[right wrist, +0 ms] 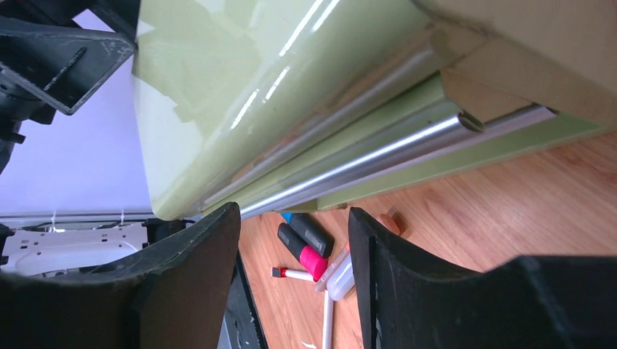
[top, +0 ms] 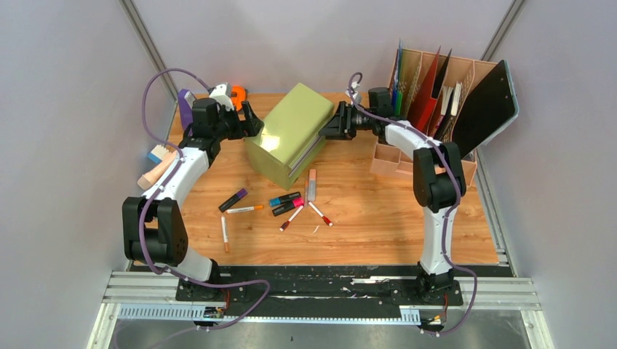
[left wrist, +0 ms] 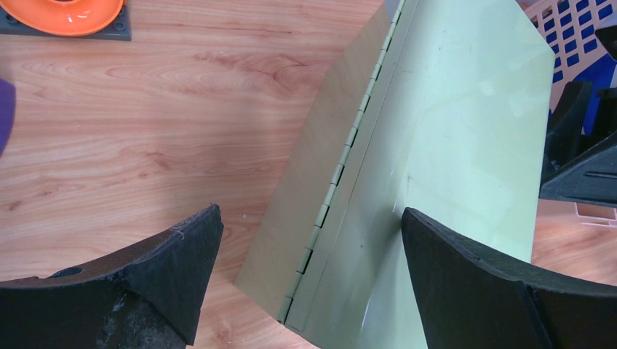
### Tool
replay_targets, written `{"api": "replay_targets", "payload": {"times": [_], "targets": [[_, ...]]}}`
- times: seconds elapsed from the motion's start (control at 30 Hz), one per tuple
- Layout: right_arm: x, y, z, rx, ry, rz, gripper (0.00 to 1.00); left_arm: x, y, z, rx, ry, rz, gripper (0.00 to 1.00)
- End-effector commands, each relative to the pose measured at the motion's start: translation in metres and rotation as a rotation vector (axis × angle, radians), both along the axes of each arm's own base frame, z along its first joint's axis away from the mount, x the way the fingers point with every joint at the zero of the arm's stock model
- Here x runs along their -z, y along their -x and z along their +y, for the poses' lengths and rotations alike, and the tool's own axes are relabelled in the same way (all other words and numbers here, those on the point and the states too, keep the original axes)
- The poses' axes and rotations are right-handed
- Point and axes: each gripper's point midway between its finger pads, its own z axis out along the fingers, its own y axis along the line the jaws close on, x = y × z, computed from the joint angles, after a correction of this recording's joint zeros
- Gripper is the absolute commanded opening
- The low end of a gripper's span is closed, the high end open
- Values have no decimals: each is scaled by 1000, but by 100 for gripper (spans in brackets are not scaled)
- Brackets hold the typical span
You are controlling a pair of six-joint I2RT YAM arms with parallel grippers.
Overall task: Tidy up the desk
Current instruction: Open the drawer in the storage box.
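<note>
Nearest the lens: the matte black fingers of my left pincer, wedge-shaped and scuffed, released and spread wide. One tip hangs over bare wood, the other over the smooth top of the chest. A long ribbed hinge runs between them in this view.

Chest: olive-green, boxy, glossy enough to carry streaks of reflected light. It stands on the far middle of the desk.

Desk: a flat rectangle of orange-brown wood-grain laminate filling the centre of the overhead view. A black-and-silver metal rail runs along its near edge, where my two bases are bolted.

My right pincer is at the chest's opposite side, its blunt fingers parted with nothing between them. Just beyond their tips runs a round, polished steel bar.

Markers and thin pens lie scattered in front of the chest.

Far right: a pale pink plastic rack of upright slots holds red and dark folders, with a black board leaning at its end.

Far left: an orange, rounded object on a dark base.
</note>
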Motion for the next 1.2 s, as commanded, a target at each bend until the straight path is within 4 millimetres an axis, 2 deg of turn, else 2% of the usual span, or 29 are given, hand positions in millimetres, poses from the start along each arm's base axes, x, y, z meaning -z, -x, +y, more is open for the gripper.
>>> {"api": "replay_targets", "payload": {"times": [0.0, 0.63, 1.17], "targets": [[-9, -5, 4, -41, -75, -53, 56, -9, 0, 2, 6, -10, -29, 100], [2, -10, 9, -56, -116, -32, 58, -5, 2, 2, 9, -5, -20, 100], [6, -12, 12, -67, -165, -20, 54, -1, 4, 2, 8, -7, -13, 100]]}}
